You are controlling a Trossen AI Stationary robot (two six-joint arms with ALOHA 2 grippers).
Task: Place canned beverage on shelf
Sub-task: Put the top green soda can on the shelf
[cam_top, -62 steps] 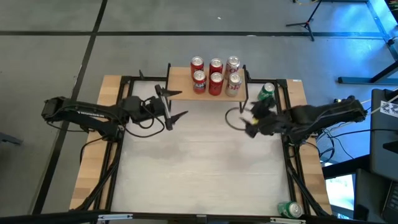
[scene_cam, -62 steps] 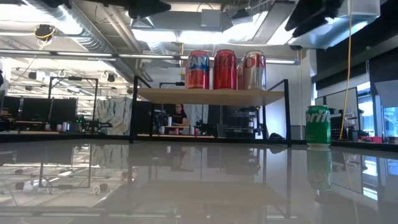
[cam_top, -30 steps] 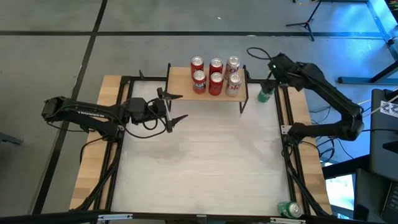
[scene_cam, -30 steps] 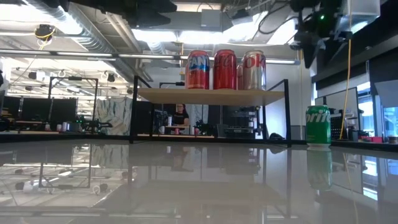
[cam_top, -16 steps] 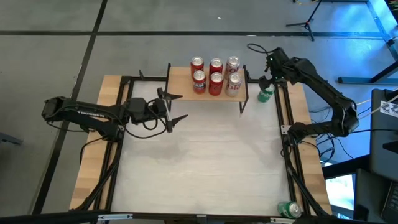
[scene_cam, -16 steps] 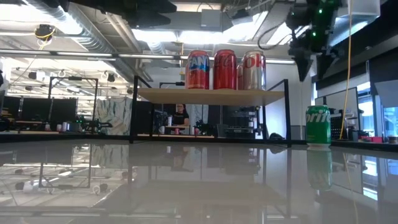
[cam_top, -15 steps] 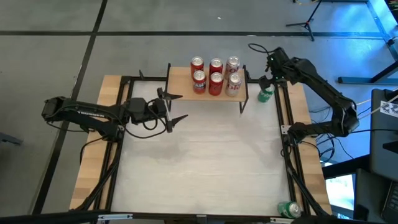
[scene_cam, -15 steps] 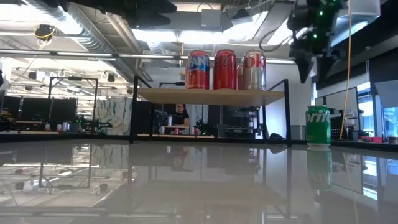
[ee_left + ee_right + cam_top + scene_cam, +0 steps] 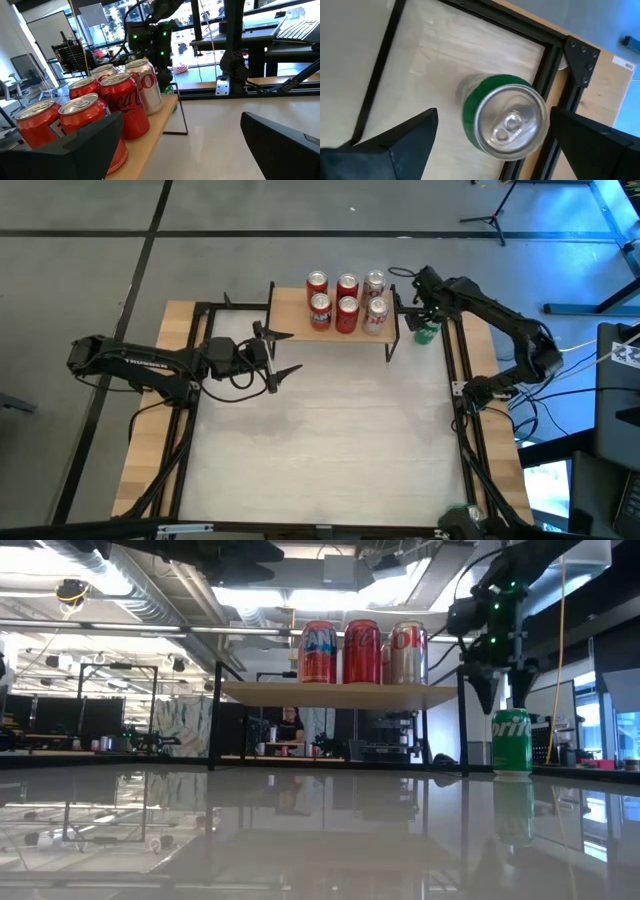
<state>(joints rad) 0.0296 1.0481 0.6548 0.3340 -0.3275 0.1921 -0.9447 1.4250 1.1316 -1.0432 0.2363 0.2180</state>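
The left gripper waits with jaws spread, just short of the shelf's near-left corner. Six cans fill the shelf's right part — only the strip nearest the left jaws is bare. The right gripper hangs jaws spread, pointing down directly above the green can, which stands upright on the surface between the jaws' line, just beside the shelf's right legs. Likely risk: a descent slightly off-centre would put one finger on the rim and tip the can — or knock the neighbouring shelf leg.
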